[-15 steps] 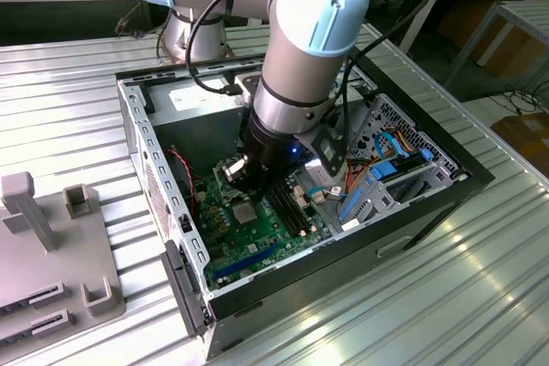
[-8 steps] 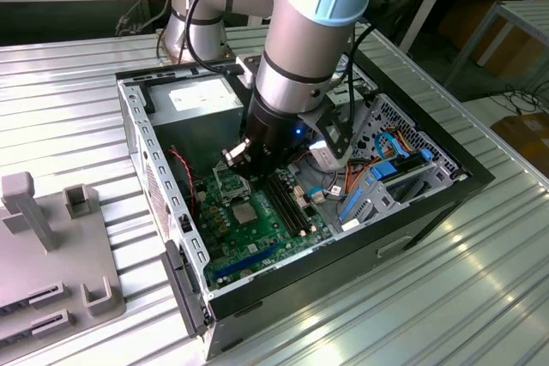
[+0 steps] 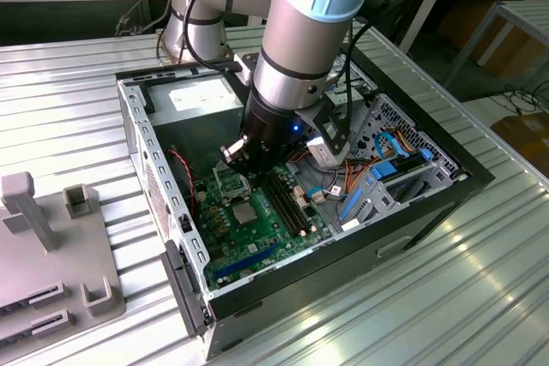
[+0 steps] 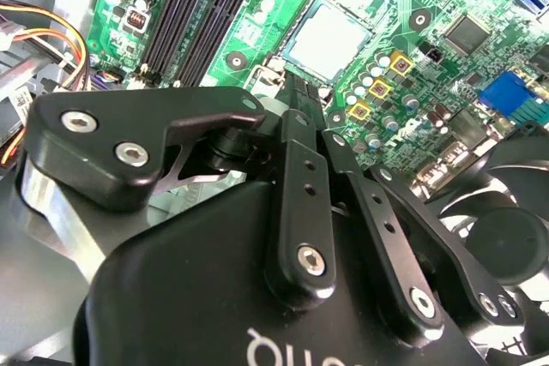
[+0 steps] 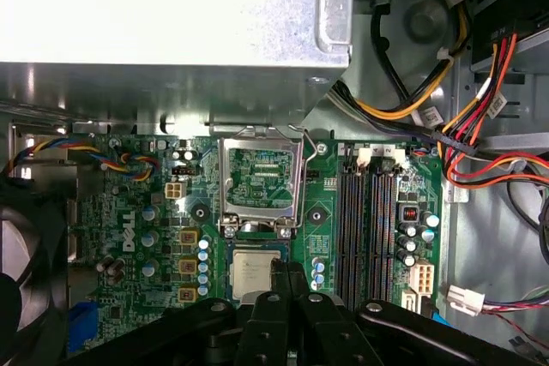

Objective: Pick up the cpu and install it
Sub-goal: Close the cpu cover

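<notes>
A ribbed metal table (image 3: 69, 57) in a workshop carries an open computer case (image 3: 412, 219). The arm (image 3: 300, 32) reaches steeply down into the case from above, its wrist nearly upright over the green board (image 3: 257, 229). In the first wrist view the gripper (image 5: 287, 267) has its two fingers pinched together, tip against tip, right over one edge of the cpu (image 5: 251, 273). The cpu lies flat in its socket, silver top upward, under and just beside the fingertips. Just beyond it the hinged frame (image 5: 262, 182) stands swung open. On one side of the gripper, close by, run the long memory slots (image 5: 364, 220); on the other side, further off, sits a black fan (image 5: 21, 280). Only low parts ring the socket itself. Farther beyond the frame the grey power supply box (image 5: 171, 15) overhangs the board's edge. Bundled cables (image 5: 480, 117) crowd the space past the slots.
</notes>
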Robot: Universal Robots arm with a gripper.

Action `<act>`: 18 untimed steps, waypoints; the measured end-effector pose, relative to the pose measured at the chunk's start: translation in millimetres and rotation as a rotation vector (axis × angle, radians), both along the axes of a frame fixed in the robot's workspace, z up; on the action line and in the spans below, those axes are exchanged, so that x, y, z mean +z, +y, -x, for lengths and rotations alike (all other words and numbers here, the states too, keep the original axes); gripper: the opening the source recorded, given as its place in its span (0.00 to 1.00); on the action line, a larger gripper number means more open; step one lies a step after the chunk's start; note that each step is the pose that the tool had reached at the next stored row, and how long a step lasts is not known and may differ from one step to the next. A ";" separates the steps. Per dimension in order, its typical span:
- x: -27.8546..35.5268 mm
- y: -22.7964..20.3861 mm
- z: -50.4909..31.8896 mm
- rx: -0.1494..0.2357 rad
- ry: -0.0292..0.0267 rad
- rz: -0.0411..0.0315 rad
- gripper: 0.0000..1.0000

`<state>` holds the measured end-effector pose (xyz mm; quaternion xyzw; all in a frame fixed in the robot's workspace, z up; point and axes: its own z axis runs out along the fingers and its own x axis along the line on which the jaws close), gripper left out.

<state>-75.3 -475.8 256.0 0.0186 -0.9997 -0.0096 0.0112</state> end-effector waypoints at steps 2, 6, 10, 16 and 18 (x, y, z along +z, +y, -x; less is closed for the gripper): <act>0.0 0.1 0.0 0.000 0.0000 0.0001 0.11; 0.0 0.3 0.0 0.000 0.0000 0.0000 0.11; 0.0 0.4 -0.8 0.020 0.0000 0.0001 0.11; -0.5 0.3 -1.0 0.132 0.0001 0.0001 0.11; -0.8 0.4 -1.0 0.192 0.0000 0.0001 0.11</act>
